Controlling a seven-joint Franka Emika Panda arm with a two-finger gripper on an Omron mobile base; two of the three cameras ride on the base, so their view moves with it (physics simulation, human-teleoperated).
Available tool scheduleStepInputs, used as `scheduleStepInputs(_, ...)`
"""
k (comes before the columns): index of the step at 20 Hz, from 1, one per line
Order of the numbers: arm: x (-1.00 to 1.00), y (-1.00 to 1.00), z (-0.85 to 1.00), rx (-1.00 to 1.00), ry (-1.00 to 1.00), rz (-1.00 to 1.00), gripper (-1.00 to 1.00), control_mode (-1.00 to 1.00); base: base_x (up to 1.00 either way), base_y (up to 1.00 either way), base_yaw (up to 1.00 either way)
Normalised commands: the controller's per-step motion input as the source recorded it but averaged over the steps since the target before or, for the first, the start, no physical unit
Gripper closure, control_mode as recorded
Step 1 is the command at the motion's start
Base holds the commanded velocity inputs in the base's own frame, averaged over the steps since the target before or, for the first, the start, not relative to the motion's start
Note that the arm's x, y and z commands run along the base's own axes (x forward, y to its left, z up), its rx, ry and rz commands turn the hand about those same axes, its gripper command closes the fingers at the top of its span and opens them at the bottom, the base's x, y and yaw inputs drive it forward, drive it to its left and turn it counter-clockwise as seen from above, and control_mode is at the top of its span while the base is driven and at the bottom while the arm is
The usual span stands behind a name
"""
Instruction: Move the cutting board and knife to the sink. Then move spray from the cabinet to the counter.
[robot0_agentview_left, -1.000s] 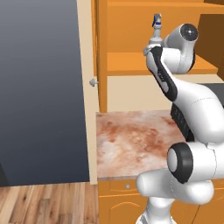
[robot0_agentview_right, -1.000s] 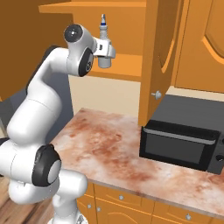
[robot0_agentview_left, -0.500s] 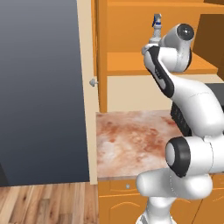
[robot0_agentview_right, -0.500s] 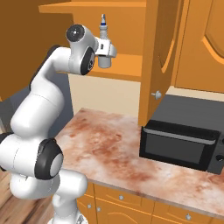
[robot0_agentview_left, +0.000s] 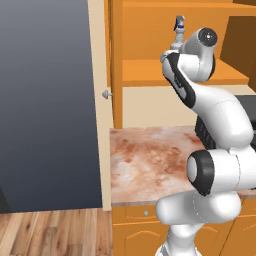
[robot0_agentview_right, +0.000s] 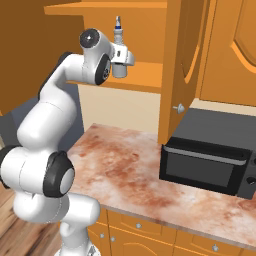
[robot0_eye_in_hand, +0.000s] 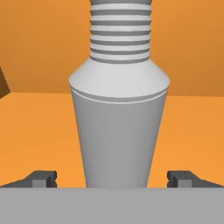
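The spray (robot0_eye_in_hand: 119, 131), a pale grey bottle with a ribbed neck, stands upright on the orange shelf of the cabinet (robot0_agentview_left: 150, 75). My gripper (robot0_eye_in_hand: 113, 177) is open around its lower body, with one dark fingertip (robot0_eye_in_hand: 41, 178) on each side and a gap between each tip and the bottle. From the right base view the spray's blue-tipped top (robot0_agentview_right: 118, 30) rises just above my gripper (robot0_agentview_right: 120, 62) at shelf height. In the left base view the spray's top (robot0_agentview_left: 178, 24) shows above the arm. The cutting board, the knife and the sink are out of view.
The marbled counter (robot0_agentview_right: 125, 165) lies below the cabinet. A black microwave (robot0_agentview_right: 210, 160) stands on it to the right. The cabinet's open door (robot0_agentview_right: 185, 55) hangs right of my hand. A tall dark panel (robot0_agentview_left: 50, 100) closes off the left side.
The arm's upper joints have shifted slightly toward the cabinet. The spray stands as before and the jaws stay open.
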Motion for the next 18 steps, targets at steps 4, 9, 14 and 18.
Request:
scheduleStepInputs(4, 0.15, -0.09, -0.04, 0.00, 0.00, 0.00, -1.00, -1.00, 0.00, 0.00, 0.00)
scheduleStepInputs(9, 0.11, -0.08, -0.02, 0.00, 0.00, 0.00, -1.00, -1.00, 0.00, 0.00, 0.00)
scheduleStepInputs(14, 0.09, -0.02, -0.03, 0.00, 0.00, 0.00, -1.00, -1.00, 0.00, 0.00, 0.00)
scheduleStepInputs(18, 0.07, 0.00, -0.03, 0.00, 0.00, 0.00, -1.00, -1.00, 0.00, 0.00, 0.00)
